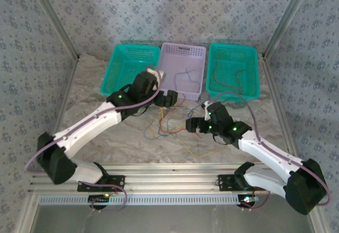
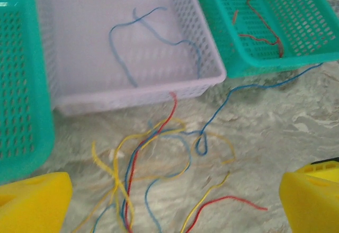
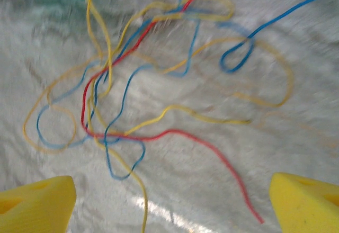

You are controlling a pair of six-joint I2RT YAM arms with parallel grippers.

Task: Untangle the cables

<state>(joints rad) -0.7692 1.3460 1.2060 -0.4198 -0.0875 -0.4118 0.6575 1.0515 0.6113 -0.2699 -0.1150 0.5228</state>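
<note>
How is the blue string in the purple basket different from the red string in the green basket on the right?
The blue cable lies in the purple basket; the red cable lies in the green basket beside it. The blue cable spreads in wide, smooth curves; the red cable bends in tight wiggles. Both are thin and limp, and both lie apart from the tangle on the table.

Tangle of yellow, red, blue cables [image 2: 153, 159] on desk [image 2: 275, 132], before lilac basket [image 2: 137, 96] holding one blue strand [image 2: 119, 58]. Red strand [image 2: 262, 38] in right teal basket [image 2: 275, 63]. Left tool [image 2: 172, 206] spread wide.
</note>
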